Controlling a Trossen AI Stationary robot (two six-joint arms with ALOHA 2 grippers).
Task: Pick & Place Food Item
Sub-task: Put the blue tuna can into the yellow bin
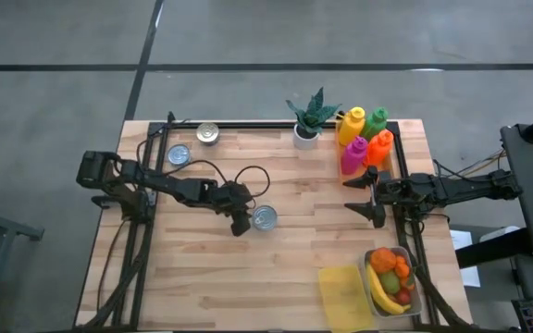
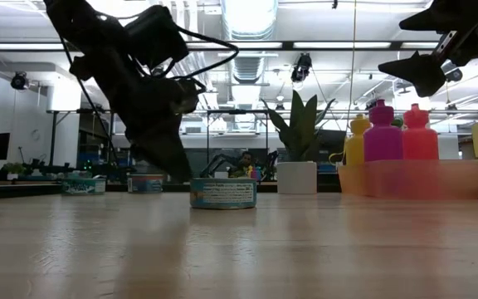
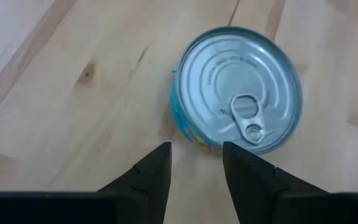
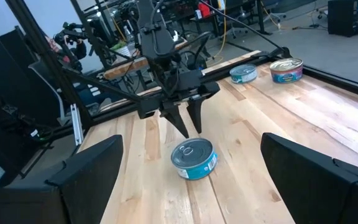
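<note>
So the round blue-labelled tin can with the pull-tab lid [image 1: 265, 218] sits mid-worktop. The left gripper [image 1: 240, 225] is just beside it, fingers pinched narrow with nothing between them. If it drops like that, it'll likely shove the can sideways. The right gripper [image 1: 371, 202] waits, spread wide, near the right edge.

A potted plant [image 1: 309, 118] is standing at the tabletop's [image 1: 248, 277] far edge, four coloured bottles [image 1: 365, 137] are crowding just beside it, two spare cans [image 1: 193, 144] sitting far left.

Overhead, table-level, two wrist views
</note>
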